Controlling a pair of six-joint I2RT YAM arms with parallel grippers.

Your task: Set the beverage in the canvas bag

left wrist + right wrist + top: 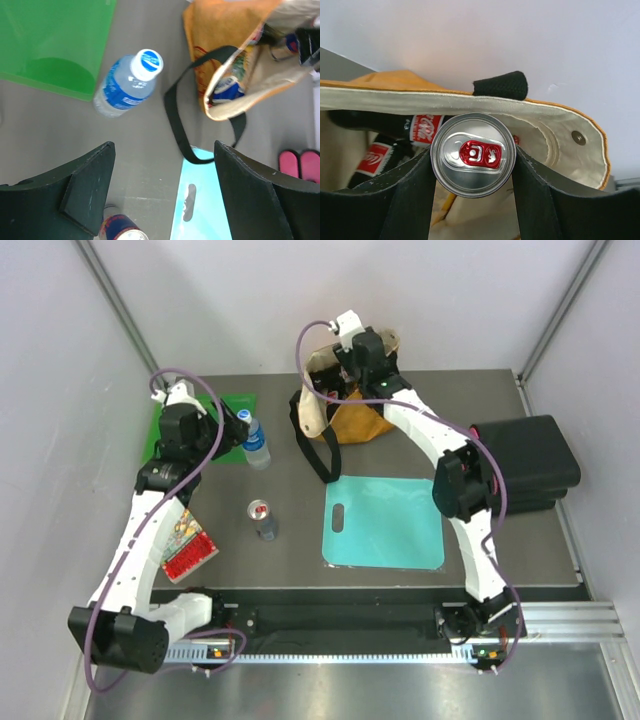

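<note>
The mustard-yellow canvas bag [362, 420] stands open at the back middle of the table, with its black handles hanging forward. My right gripper [342, 380] is over its mouth, shut on a silver can with a red tab [472, 154], held tipped well over inside the cream lining [545, 130]. Two dark cola bottles [385, 125] lie in the bag. My left gripper [215, 435] is open and empty [165, 195], left of the bag [225, 30]. A blue-labelled water bottle [127, 85] lies beside it. A blue and red can [262, 518] stands mid-table and shows in the left wrist view [122, 231].
A green board [235, 405] lies at the back left, and a teal cutting board [385, 523] lies in front of the bag. A black case [530, 460] sits at the right edge. A red snack packet [188, 545] lies under the left arm.
</note>
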